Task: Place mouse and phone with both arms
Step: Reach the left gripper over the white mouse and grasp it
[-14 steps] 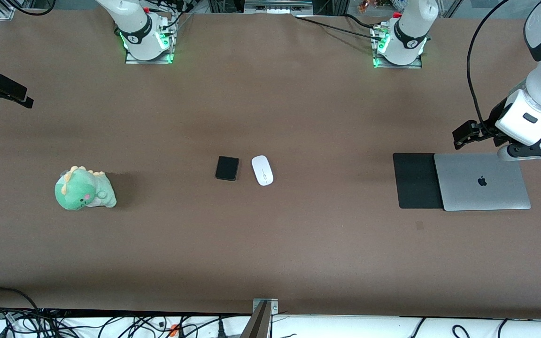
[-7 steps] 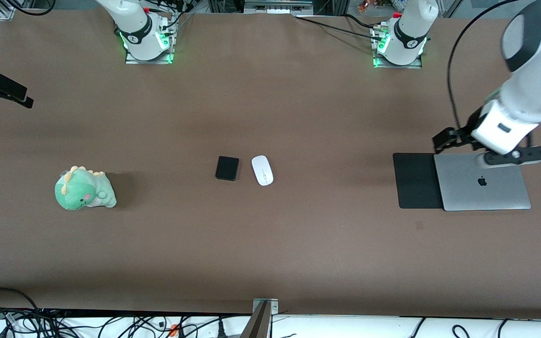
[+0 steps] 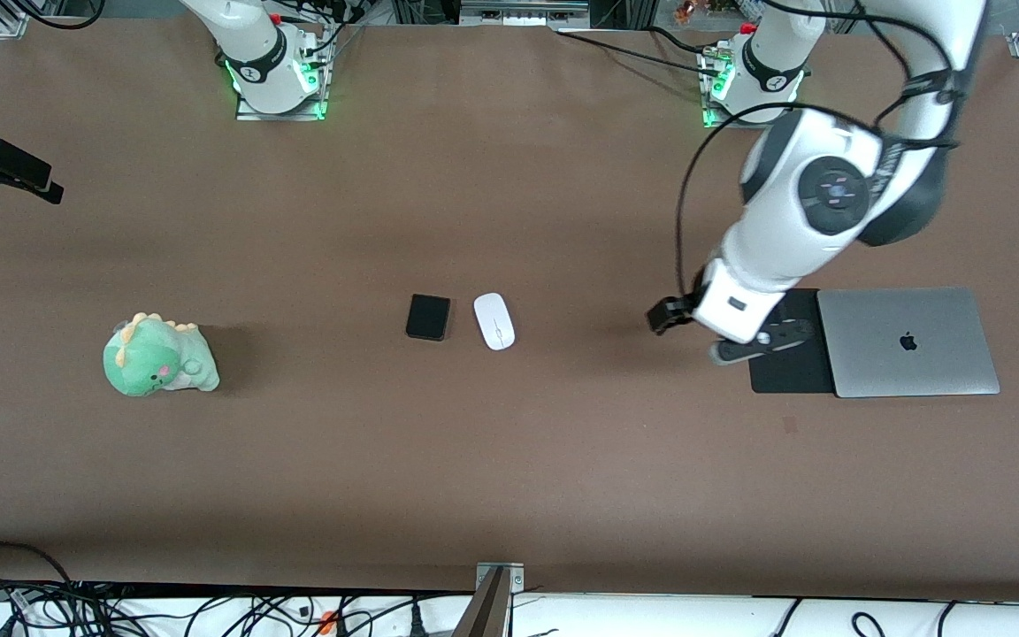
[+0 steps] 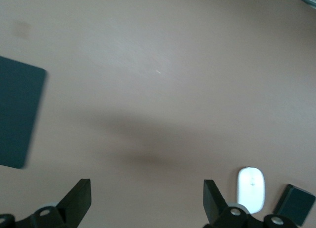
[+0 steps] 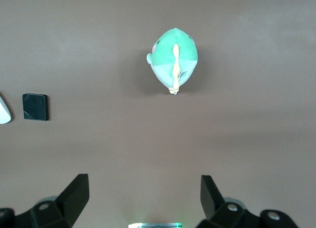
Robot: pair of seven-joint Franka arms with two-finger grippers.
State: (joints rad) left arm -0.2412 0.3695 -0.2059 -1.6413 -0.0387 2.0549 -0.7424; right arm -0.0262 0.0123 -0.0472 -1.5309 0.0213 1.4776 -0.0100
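At table centre the mouse [image 3: 494, 321] and the phone [image 3: 428, 317] lie side by side, just apart, the phone toward the right arm's end; neither has been touched yet. What I have just watched is the left arm swinging: a second ago its wrist hung over the laptop's [image 3: 907, 341] far edge, at about three o'clock of the front view. Now the left gripper [image 3: 670, 315] is over bare table just off the black mouse pad [image 3: 788, 354], roughly halfway along toward the mouse. Its fingers [image 4: 79, 201] are spread wide and hold nothing, and its wrist view already catches the mouse [image 4: 251, 189] and phone [image 4: 295, 202] ahead. I judge the reach for the mouse has begun but the grasp is some way off.

My right gripper [image 3: 10, 172] waits at nine o'clock of the front view, unmoved across all three frames, fingers [image 5: 76, 193] wide apart and empty. The green plush dinosaur [image 3: 158, 356] sits untouched at its end.
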